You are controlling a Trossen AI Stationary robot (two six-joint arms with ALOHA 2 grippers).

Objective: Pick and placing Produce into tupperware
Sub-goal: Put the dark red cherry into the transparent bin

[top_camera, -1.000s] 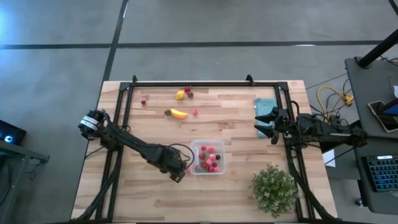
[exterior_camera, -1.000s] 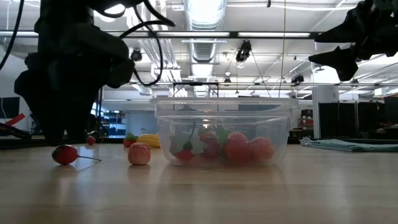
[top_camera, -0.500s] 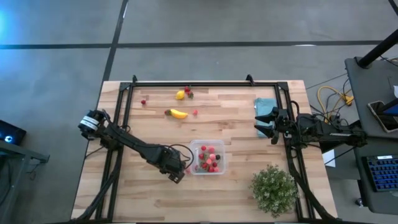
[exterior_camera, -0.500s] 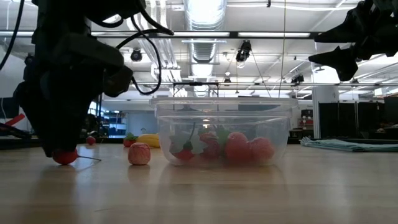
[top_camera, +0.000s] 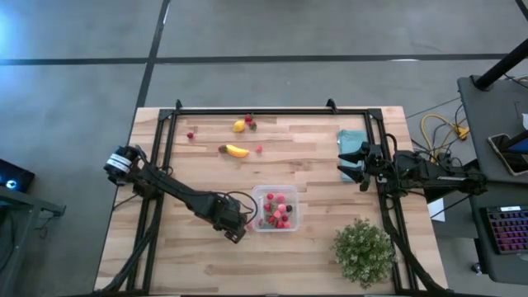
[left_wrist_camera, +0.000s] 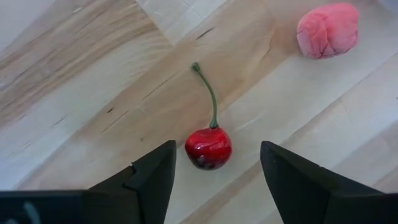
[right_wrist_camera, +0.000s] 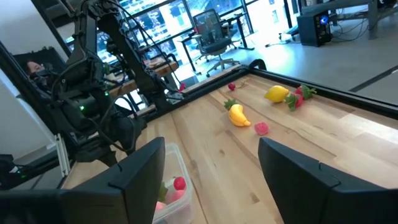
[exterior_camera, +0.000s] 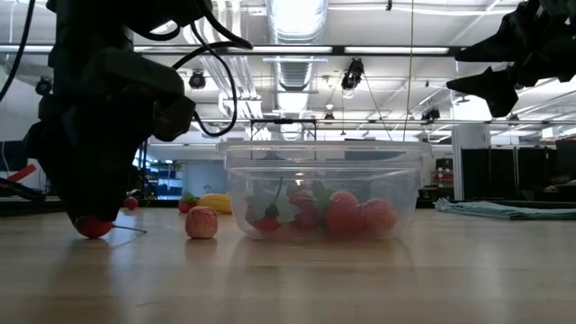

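The left gripper [left_wrist_camera: 214, 171] is low on the table [top_camera: 198, 264], just beside the tub [top_camera: 275, 209], and its 2 fingers [left_wrist_camera: 149, 180] stand spread on both sides of a red cherry [left_wrist_camera: 209, 147]. The cherry lies between them with a small gap on each side, so I judge it is not pinched yet; the fingers are placed like this so that closing them will catch the round body and not the thin stem (the stem points away from the wrist). A pink berry [left_wrist_camera: 328, 29] lies near, between the cherry and the tub, probably 1 of the next pieces. The tub already holds several red and pink berries [exterior_camera: 346, 214], so part of the work is done. A banana [top_camera: 238, 151], a lemon [top_camera: 239, 126] and some small red pieces are far from the tub, on the other side of the table. The right gripper [top_camera: 346, 161] waits above the teal cloth [top_camera: 351, 142], fingers apart and empty, out of the way of the left arm.
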